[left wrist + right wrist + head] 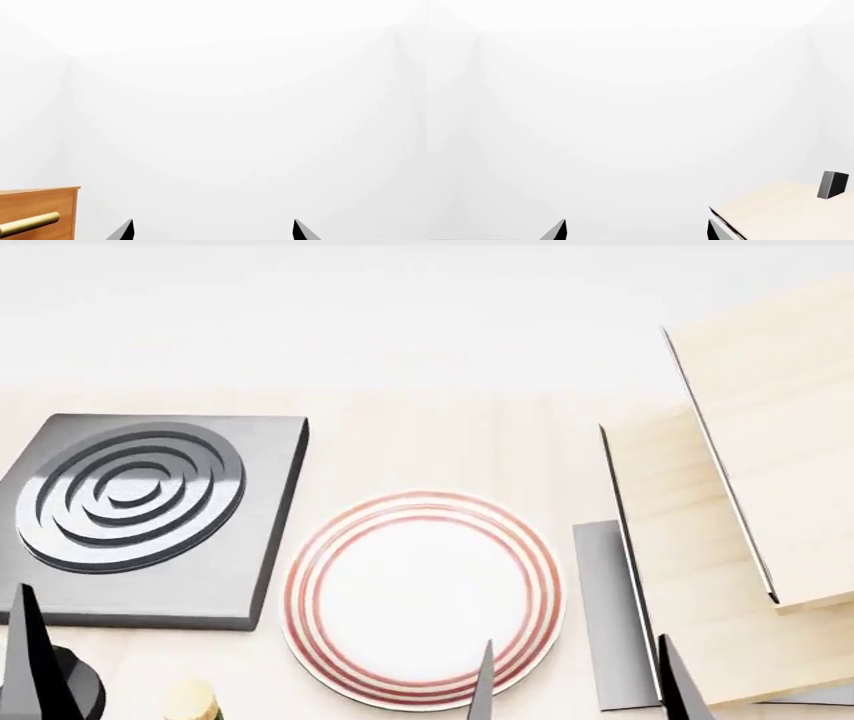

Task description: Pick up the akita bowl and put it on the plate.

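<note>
Dark fingertips are poking up at the near edge of the head view: the right gripper [574, 685] is showing two pointed tips standing apart, one of them overlapping the near rim of the plate [420, 598], so its jaws are spread with nothing between them. Both wrist views are showing pairs of tips likewise parted against blank white, so the left gripper [212, 231] is also standing spread and empty. On the pale wooden desk [441, 435] the plate, white with thin red rings, is lying flat at centre, bare. Just left of it the square grey burner [140, 515] is sitting. To the right, light wooden boards [747, 510] are leaning at an angle. No akita bowl is showing in any view. Near left, a small yellowish object [190, 700] is peeking in, perhaps a knob.
</note>
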{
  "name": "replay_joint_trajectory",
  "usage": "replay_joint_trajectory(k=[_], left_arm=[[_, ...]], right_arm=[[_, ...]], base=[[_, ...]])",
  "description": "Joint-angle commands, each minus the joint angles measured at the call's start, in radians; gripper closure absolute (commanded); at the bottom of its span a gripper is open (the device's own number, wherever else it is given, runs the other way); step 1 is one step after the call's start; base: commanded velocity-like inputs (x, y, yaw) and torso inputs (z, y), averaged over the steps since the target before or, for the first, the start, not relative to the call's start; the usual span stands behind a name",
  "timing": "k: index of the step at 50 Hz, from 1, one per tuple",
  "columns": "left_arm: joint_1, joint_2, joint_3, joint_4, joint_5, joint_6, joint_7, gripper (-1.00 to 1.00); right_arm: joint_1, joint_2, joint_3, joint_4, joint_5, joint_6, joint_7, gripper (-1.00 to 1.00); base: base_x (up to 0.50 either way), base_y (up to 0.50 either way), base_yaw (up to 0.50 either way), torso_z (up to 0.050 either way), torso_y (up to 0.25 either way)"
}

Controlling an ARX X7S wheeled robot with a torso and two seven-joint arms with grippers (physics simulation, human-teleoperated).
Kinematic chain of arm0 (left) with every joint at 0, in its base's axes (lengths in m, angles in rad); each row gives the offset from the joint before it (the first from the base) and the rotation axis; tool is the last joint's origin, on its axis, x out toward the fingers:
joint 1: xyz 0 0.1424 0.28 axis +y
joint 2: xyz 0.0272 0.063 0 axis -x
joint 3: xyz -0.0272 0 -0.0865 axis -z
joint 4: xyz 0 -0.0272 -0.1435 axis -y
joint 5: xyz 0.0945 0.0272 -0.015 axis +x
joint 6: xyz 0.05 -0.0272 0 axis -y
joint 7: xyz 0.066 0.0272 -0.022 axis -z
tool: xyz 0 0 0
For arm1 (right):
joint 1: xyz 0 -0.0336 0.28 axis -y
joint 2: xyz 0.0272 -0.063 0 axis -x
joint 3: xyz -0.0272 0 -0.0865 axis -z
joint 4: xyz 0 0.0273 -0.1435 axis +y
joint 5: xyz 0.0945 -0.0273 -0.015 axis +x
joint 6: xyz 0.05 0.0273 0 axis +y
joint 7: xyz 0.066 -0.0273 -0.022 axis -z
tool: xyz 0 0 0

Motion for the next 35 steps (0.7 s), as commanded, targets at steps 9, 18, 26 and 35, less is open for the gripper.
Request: replay_joint_trajectory(k=[9,18,26,35], left_arm=[[-0.001,-0.009,0.003,-0.001,-0.003,0.003,-0.009,-1.00],[-0.004,-0.013,0.000,0.003,-0.004,-0.003,-0.015,-1.00],[-0.006,-0.022,-0.018,0.014,-0.007,-0.016,-0.023,-1.00],[-0.010,-0.046,-0.070,0.053,0.001,-0.065,-0.043,-1.00]], right_arm=[[0.004,0.007,-0.011,0.004,-0.001,-0.001,0.007,-1.00],[0.006,0.007,-0.018,0.014,-0.020,0.001,0.016,-1.00],[0.006,0.010,-0.022,0.013,-0.018,-0.002,0.017,-1.00],[0.010,0.014,-0.024,0.010,-0.018,0.003,0.022,-1.00]], base=[[0.31,-0.03,0.00,0.000,0.000],[0.10,-0.01,0.00,0.000,0.000],[0.00,0.00,0.00,0.000,0.000],[0.00,0.00,0.00,0.000,0.000]])
